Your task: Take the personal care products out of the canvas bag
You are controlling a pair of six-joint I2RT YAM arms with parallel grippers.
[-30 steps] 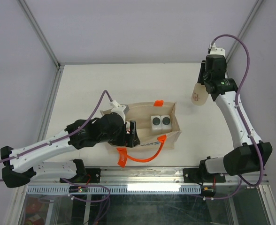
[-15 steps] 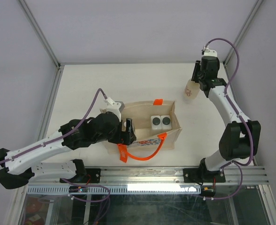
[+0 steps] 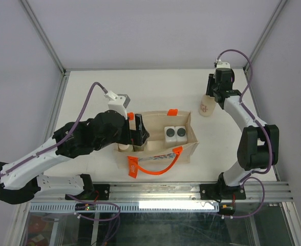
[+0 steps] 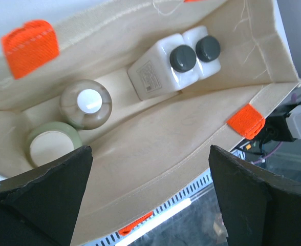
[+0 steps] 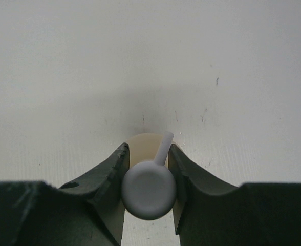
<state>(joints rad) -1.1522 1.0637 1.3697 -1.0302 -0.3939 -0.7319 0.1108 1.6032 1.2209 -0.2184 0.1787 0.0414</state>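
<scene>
Walls of the canvas bag hem four bottles under my wide-spread left fingers; right fingers clamp the cream bottle.

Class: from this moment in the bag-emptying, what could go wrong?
1. The right gripper holds the cream bottle near its cap; released tilted, it might topple on the table.
2. The open left gripper hangs above the silver bottle and beige bottle, packed together in the canvas bag's corner; a finger may jam between them or snag the wall.
</scene>
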